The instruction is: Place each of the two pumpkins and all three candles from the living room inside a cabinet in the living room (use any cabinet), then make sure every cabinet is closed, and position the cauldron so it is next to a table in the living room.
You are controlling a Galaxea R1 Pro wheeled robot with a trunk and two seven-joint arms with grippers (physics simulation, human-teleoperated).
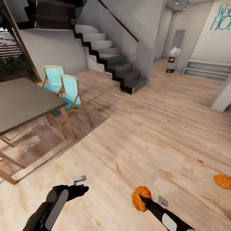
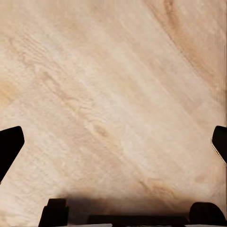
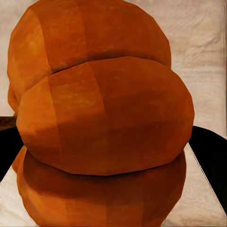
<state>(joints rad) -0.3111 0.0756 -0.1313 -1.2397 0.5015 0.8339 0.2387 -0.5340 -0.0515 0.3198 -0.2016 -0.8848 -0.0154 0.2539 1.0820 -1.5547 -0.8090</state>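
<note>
Pumpkin, held [image 1: 141, 198]: orange, ribbed, near centre-right of the head view, clamped at the tip of the right gripper [image 1: 145, 201]; above the plank floor [image 1: 144, 134].
Right arm: reaches forward and left from the near right corner, black forearm low.
Right wrist view: pumpkin [image 3: 101, 123] sits close against the camera, dark fingers [image 3: 210, 156] flanking it on both sides.
Second pumpkin [image 1: 223, 181]: lies on the floor at the right edge, well apart from the held one.
Left arm: extends forward from the near left, wrist bent right.
Left gripper [image 1: 78, 180]: over bare floor; wrist view shows fingertips [image 2: 10, 146] spread wide, nothing between.
Surroundings: grey table [image 1: 22, 102] at left, two turquoise chairs [image 1: 69, 91] beside it, staircase [image 1: 109, 61] far behind.
</note>
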